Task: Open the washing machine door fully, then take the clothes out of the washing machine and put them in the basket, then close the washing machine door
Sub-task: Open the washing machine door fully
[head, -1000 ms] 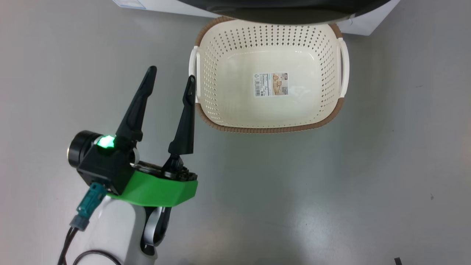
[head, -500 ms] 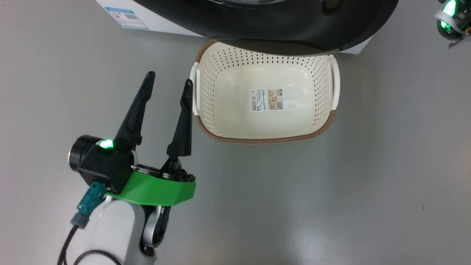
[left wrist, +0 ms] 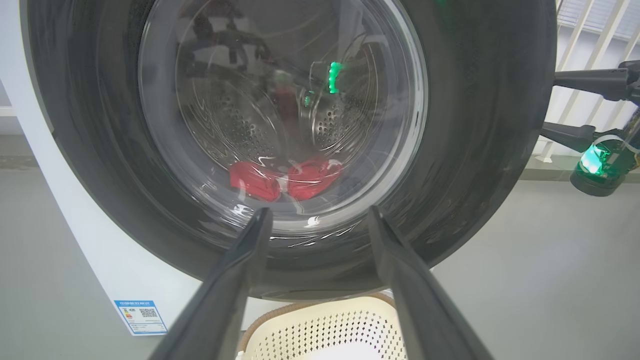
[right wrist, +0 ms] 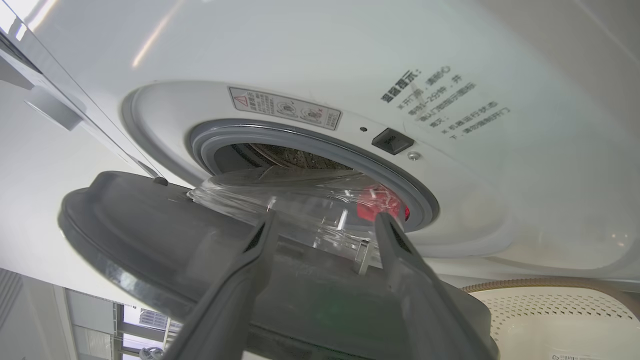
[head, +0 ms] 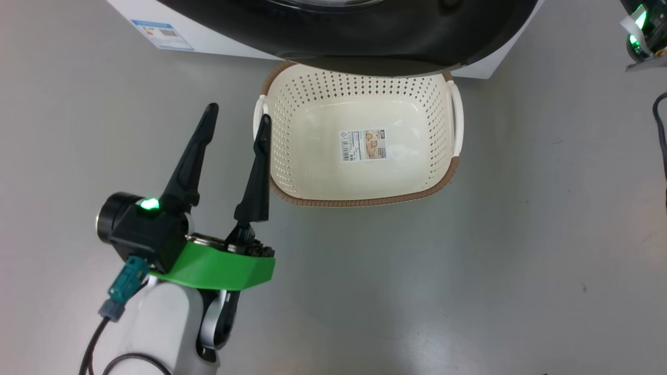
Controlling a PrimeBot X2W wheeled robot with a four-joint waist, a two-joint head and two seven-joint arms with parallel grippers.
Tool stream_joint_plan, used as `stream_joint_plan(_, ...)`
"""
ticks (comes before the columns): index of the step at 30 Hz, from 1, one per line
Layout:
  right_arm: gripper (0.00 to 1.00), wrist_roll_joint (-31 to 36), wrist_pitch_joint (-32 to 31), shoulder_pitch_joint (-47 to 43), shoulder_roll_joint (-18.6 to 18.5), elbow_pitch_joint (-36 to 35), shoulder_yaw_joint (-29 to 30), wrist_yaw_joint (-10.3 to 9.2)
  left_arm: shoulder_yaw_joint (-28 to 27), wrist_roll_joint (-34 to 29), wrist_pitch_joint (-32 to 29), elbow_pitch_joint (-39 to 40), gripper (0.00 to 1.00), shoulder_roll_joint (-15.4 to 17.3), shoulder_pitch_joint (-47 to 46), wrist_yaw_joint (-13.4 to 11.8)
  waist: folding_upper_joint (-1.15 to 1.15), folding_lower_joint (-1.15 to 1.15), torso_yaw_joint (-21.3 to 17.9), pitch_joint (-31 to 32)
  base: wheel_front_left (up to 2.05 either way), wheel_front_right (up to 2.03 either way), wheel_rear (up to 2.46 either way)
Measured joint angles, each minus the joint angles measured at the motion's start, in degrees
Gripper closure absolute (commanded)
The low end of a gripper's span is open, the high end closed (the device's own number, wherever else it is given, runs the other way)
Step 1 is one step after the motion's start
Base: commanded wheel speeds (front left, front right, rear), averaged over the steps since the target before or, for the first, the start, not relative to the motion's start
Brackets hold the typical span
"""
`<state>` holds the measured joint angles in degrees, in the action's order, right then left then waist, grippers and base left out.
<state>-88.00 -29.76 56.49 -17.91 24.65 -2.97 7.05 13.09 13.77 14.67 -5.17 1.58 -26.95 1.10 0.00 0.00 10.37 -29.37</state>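
Note:
The washing machine (right wrist: pixel 300 50) stands white at the top of the head view. Its door (right wrist: pixel 150 230), black-rimmed with a glass bowl, hangs partly open, the bowl near the grey gasket. The red clothes (left wrist: pixel 285 177) lie in the drum, seen through the glass. My right gripper (right wrist: pixel 326 216) is open at the door's free edge with nothing gripped, and its fingers are also apart in the left wrist view (left wrist: pixel 550 104). My left gripper (head: pixel 239 113) is open and empty beside the left handle of the basket (head: pixel 365 200). The basket sits on the floor under the door (head: pixel 365 36), with nothing inside but its label.
Grey floor spreads around the basket. A blue label sticker (head: pixel 161 34) marks the washer's lower left front. My right wrist's green light (head: pixel 642 31) and a black cable (head: pixel 661 135) show at the head view's right edge. White railings (left wrist: pixel 580 45) stand behind the right gripper.
The head camera has tilted, so more of the door and washer shows and the basket sits lower and further left. My right wrist has come into view at the top right. The left gripper has stayed put.

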Motion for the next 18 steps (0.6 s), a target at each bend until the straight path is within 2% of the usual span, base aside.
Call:
stream_joint_plan(6,0.0,2.85,6.92,-5.02,0.05,-7.12,0.15,0.0,-0.64,-0.01,0.04,-0.04,0.0,0.01,0.03,0.46,0.0,0.0,-1.38,0.42,0.0,0.0,0.0)
stream_joint_plan(10,0.0,6.67,14.1,-9.1,-0.96,-11.96,-0.92,0.0,-0.88,-0.08,0.04,-0.04,0.0,0.02,0.03,0.52,0.0,0.0,-2.23,0.5,0.0,0.0,0.0)
stream_joint_plan(14,0.0,15.37,25.65,-12.89,-4.46,-15.67,-5.48,0.01,-1.48,-0.09,0.04,-0.04,0.0,0.01,0.04,0.7,0.0,0.0,-2.97,0.48,0.0,0.0,0.0)
stream_joint_plan(18,0.0,25.61,38.89,-15.92,-8.16,-14.7,-12.17,0.01,-1.97,-0.09,0.05,-0.25,0.0,0.02,0.09,0.98,0.0,0.0,-3.6,0.77,0.0,0.0,0.0)
